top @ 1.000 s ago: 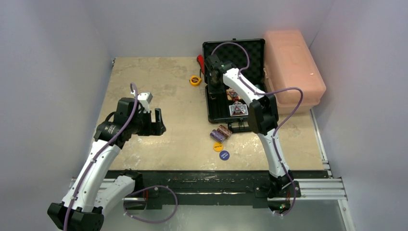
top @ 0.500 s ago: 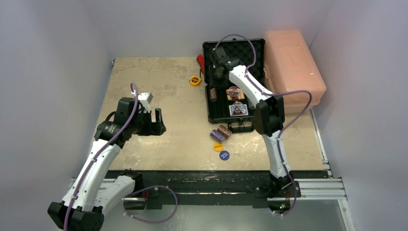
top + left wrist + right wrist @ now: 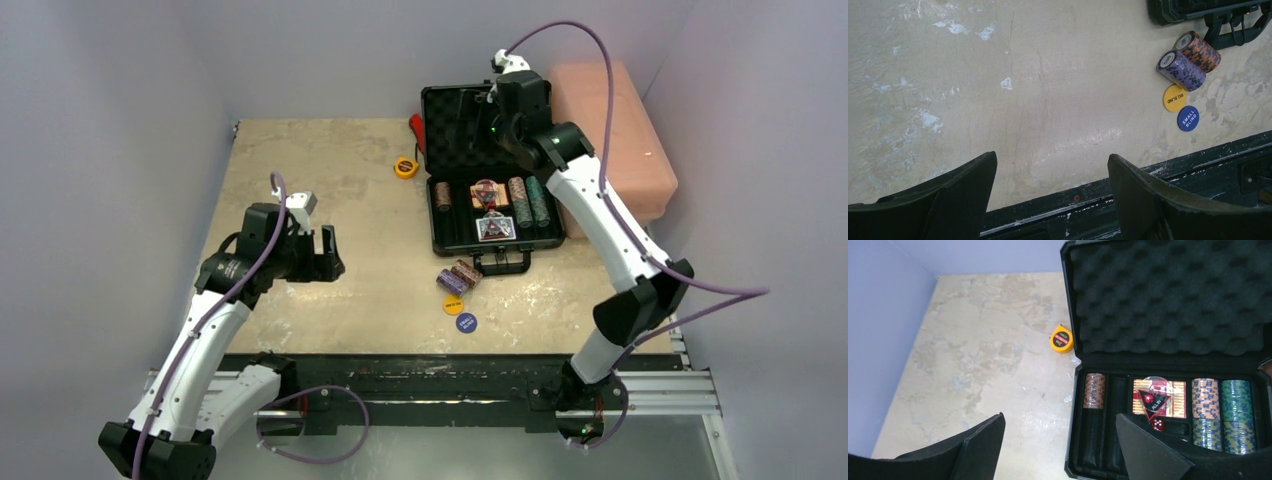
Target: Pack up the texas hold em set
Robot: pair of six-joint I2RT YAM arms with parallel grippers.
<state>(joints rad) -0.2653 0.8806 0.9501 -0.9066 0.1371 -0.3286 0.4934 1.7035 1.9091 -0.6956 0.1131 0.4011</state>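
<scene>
Right gripper [image 3: 1058,425] has let go and risen over the briefcase [image 3: 1168,295], jaws wide apart, empty. Brown chip stack [image 3: 1094,390] now lies in the case's leftmost slot, apparently seated. Left gripper [image 3: 1052,165] is spread, idle, well left of the case. Purple stack [image 3: 1180,70], orange stack [image 3: 1199,51], yellow button [image 3: 1174,97] and blue button [image 3: 1188,118] lie just before its handle, unpacked.

Yellow button [image 3: 1174,98]: BIG BLIND; blue button [image 3: 1188,118]: SMALL BLIND.

R gripper [image 3: 1059,417] — up off chip stack [image 3: 1094,390]; jaws apart now
</scene>
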